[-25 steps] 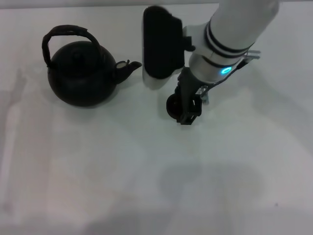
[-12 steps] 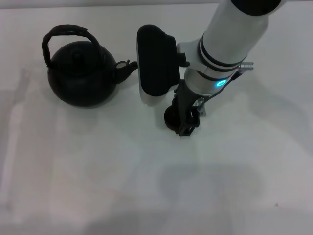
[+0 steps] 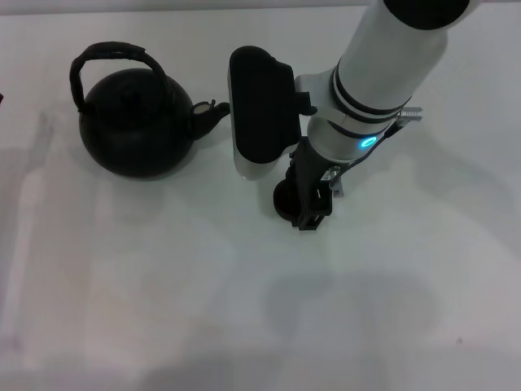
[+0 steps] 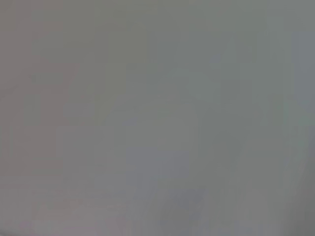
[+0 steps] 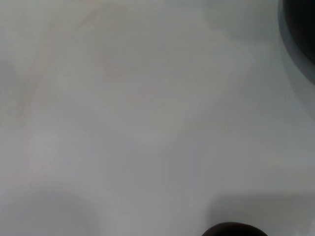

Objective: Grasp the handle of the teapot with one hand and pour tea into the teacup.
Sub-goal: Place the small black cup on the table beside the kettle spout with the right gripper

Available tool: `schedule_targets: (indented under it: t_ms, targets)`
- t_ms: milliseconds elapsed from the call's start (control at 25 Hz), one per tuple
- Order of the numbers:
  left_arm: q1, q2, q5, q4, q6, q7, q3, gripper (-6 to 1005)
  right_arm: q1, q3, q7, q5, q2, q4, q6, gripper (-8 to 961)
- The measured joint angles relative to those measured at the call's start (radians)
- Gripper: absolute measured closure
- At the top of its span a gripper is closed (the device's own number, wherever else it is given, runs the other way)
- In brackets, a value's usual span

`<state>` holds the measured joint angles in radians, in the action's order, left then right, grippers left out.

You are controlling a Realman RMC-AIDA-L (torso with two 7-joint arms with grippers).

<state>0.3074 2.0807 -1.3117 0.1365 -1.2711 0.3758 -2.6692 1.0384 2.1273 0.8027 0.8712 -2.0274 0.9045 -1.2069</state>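
Barely shifted, right tool (image 3: 312,208) at teacup (image 3: 285,199)

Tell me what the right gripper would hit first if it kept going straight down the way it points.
The right gripper points down at the teacup, already at its rim, so it would likely meet the cup first, then the white table beneath. Depth is unclear from the head view.

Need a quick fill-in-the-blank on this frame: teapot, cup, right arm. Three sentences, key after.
1. The teapot stands with its spout pointing toward the robot's ____ side.
2. The right gripper is down at the ____, not at the pot.
3. The handle arches over the lid with ____ gripper on it.

Missing words: right; teacup; no
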Motion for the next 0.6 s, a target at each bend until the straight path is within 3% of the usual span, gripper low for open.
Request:
schedule_targets:
  t_ms: [320, 600]
  targets:
    - [-0.006, 0.001, 0.001, 0.000, -0.001, 0.000, 0.000, 124, -0.007, -0.003, -0.002, 0.003, -0.001, 0.010, 0.000, 222]
    - [-0.007, 0.001, 0.000, 0.002, -0.002, 0.000, 0.001, 124, -0.016, -0.010, 0.000, 0.003, -0.001, 0.013, -0.003, 128]
